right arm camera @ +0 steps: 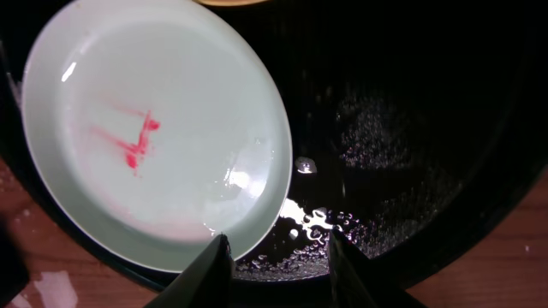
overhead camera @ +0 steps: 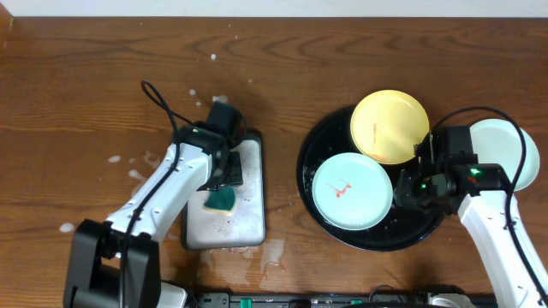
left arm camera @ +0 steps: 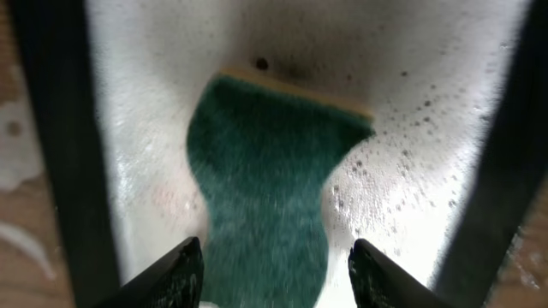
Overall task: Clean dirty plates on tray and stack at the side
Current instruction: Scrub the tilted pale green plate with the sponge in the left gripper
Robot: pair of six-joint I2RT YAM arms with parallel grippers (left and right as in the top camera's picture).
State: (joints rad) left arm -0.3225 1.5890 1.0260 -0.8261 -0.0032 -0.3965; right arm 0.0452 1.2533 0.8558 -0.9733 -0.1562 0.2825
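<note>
Two plates lie on the black tray (overhead camera: 411,233): a yellow plate (overhead camera: 390,126) at the back and a pale blue-green plate (overhead camera: 352,192) in front, each with a red smear. A mint-white plate (overhead camera: 507,147) rests on the table right of the tray, partly under my right arm. My right gripper (overhead camera: 404,190) is open low over the wet tray (right arm camera: 411,128), its left finger at the rim of the blue-green plate (right arm camera: 154,128), nothing between the jaws (right arm camera: 279,241). My left gripper (overhead camera: 224,181) is open (left arm camera: 276,248) over a green sponge (left arm camera: 265,162), fingertips on either side of it.
The sponge (overhead camera: 221,202) lies on a small white rectangular tray (overhead camera: 247,224) left of centre. Wet, soapy splashes (overhead camera: 137,171) dot the wooden table around it. A black cable (overhead camera: 163,98) loops behind the left arm.
</note>
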